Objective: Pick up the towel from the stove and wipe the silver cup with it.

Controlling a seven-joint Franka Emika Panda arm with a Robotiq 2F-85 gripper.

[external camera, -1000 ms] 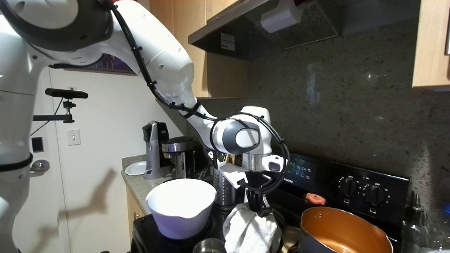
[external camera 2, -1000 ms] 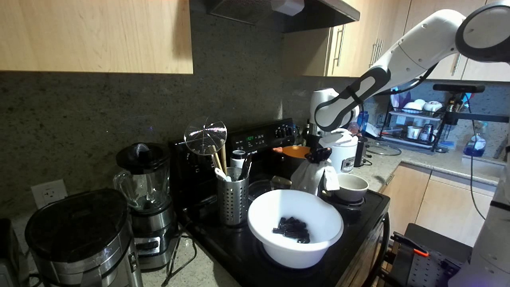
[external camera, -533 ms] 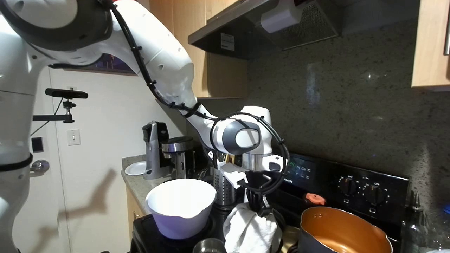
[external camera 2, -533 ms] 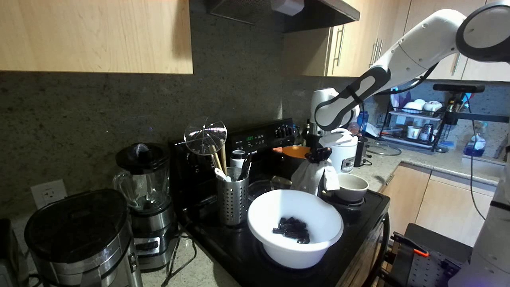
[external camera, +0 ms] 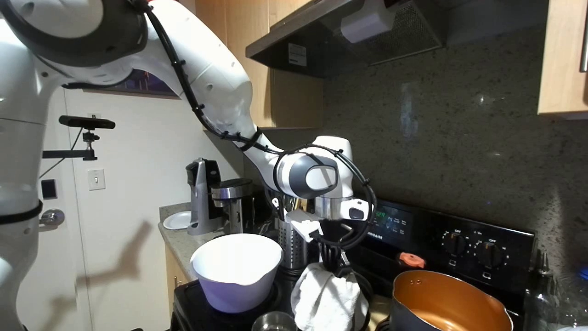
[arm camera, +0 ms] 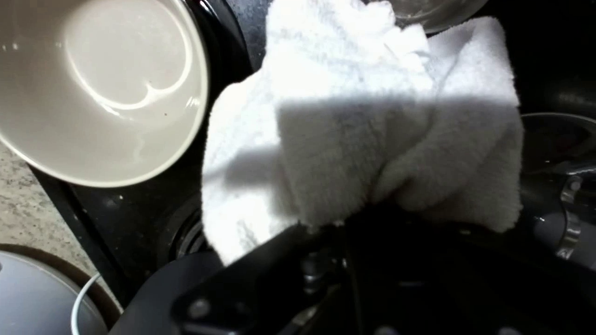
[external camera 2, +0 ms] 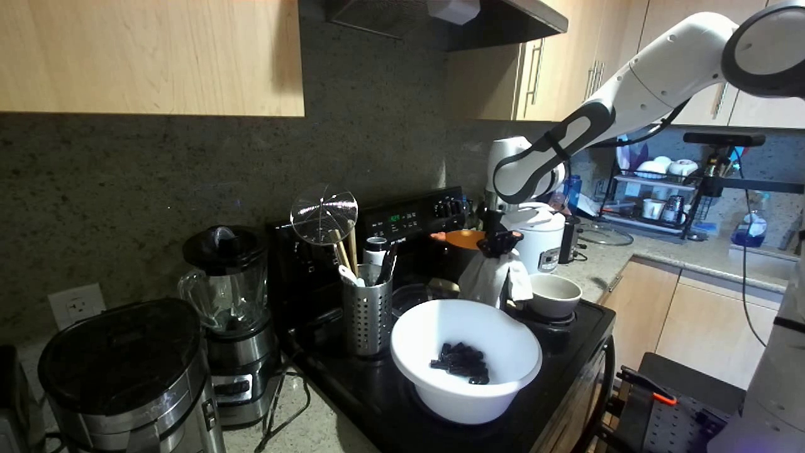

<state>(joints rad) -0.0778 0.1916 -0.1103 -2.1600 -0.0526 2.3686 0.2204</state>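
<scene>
While the pincer (external camera 2: 499,246) is clamped on its top; towel (external camera: 328,299) hangs downward; long axis unclear (bunched folds)

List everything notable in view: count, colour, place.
stove: 1, black, under hood
towel: 1, white, over stove
probable silver cup: 1, grey, stove
large bowl: 1, white, stove
pieces: several, black, large bowl
small bowl: 1, cream, stove
pot: 1, orange inside, stove
utensil holder: 1, silver, stove
blender: 1, black-silver, counter
coffee maker: 1, black-silver, counter
upright appliance: 1, grey, counter
plate: 1, white, counter
cooker: 1, white, beside stove
dish rack: 1, dark, past stove
cabinets: several, light wood, walls
hood: 1, dark, above stove
arm: 1, white, over stove
pincer: 1, black, at towel
</scene>
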